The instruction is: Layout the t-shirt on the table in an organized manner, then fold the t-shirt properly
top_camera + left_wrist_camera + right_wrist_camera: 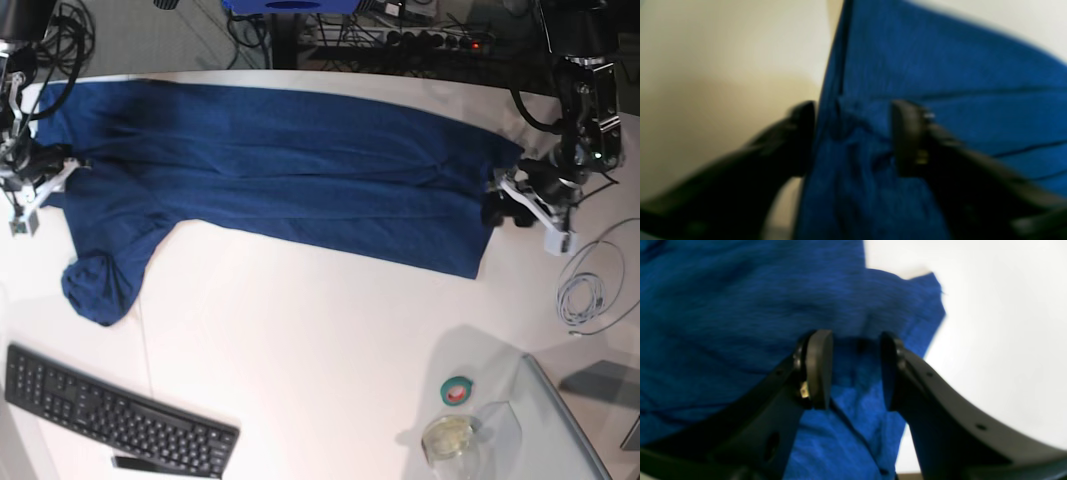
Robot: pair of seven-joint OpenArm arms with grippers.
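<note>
Black left tool (853,136) and right tool (857,368) both stand open over blue cloth, gripping nothing. Between them the t-shirt (290,170) lies stretched along the bench's (320,340) far edge

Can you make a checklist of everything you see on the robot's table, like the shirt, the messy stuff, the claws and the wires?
Surface: white table, mostly bare in the middle.
Job's things: dark blue t-shirt stretched lengthwise across the far side, one sleeve bunched at the base view's left.
Clutter: black keyboard at the near left corner; green tape roll and clear round container near right.
Grippers: left gripper open, jaws either side of the shirt's edge; right gripper open, cloth between its jaws.
Cables: coiled white cable on the table at the right; dark cables behind the table.
Surroundings: power strip and clutter behind the far edge.
</note>
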